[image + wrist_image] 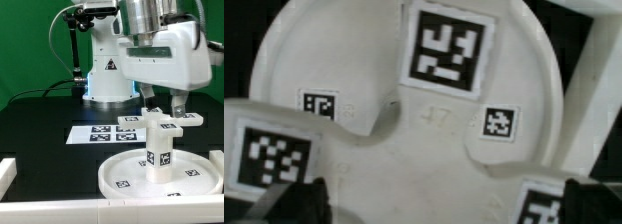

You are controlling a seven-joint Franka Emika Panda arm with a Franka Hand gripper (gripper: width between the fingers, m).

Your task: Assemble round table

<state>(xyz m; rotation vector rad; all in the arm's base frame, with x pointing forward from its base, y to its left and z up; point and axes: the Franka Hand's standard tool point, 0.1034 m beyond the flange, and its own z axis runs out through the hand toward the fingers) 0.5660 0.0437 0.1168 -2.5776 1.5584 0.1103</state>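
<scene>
In the exterior view the round disc [125,180] lies near the front of the black table. The short thick leg [158,152] stands upright on its middle. The cross-shaped piece [163,123] sits on top of the leg. My gripper [165,106] hangs just above the cross-shaped piece, one finger on each side of its middle. In the wrist view the cross-shaped piece [420,150] fills the picture with its tags, and the dark fingertips [304,205] stand wide apart at its sides. The gripper [446,208] looks open. The leg is hidden in the wrist view, but the disc shows behind the cross-shaped piece.
The marker board [100,133] lies flat on the table behind the disc. The robot's white base [108,80] stands at the back. White border walls run along the exterior view's left [6,176], right [216,160] and front.
</scene>
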